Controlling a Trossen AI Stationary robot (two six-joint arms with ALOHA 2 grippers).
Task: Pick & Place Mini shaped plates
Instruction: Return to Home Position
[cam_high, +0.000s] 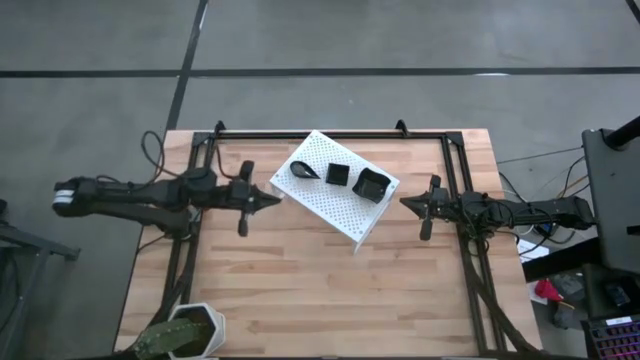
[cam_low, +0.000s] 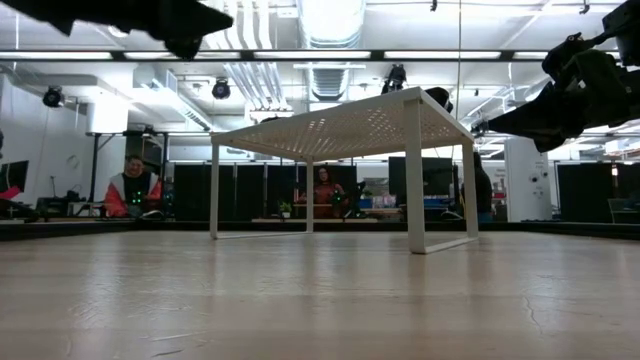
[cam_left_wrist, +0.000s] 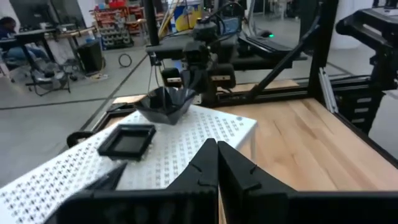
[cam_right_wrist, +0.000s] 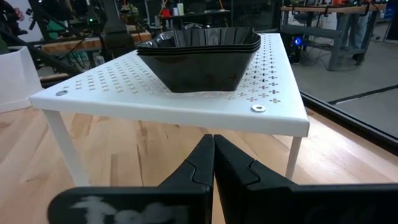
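Three groups of glossy black mini plates sit on the white perforated rack (cam_high: 335, 186): a teardrop one (cam_high: 305, 170), a flat square one (cam_high: 338, 174) and a stack of wavy-rimmed squares (cam_high: 371, 184). In the right wrist view the wavy stack (cam_right_wrist: 198, 57) rests on the rack top just ahead. My left gripper (cam_high: 277, 199) hovers shut just left of the rack; in its wrist view the shut fingers (cam_left_wrist: 217, 163) point at the rack's near corner. My right gripper (cam_high: 404, 202) hovers shut just right of the rack, fingers (cam_right_wrist: 213, 158) aimed under its edge.
The rack stands on thin legs (cam_low: 416, 175) at the table's far middle. A white hexagonal plant pot (cam_high: 192, 333) sits at the near left corner. Bare wood lies across the near half of the table (cam_high: 330, 290). People sit in the room behind.
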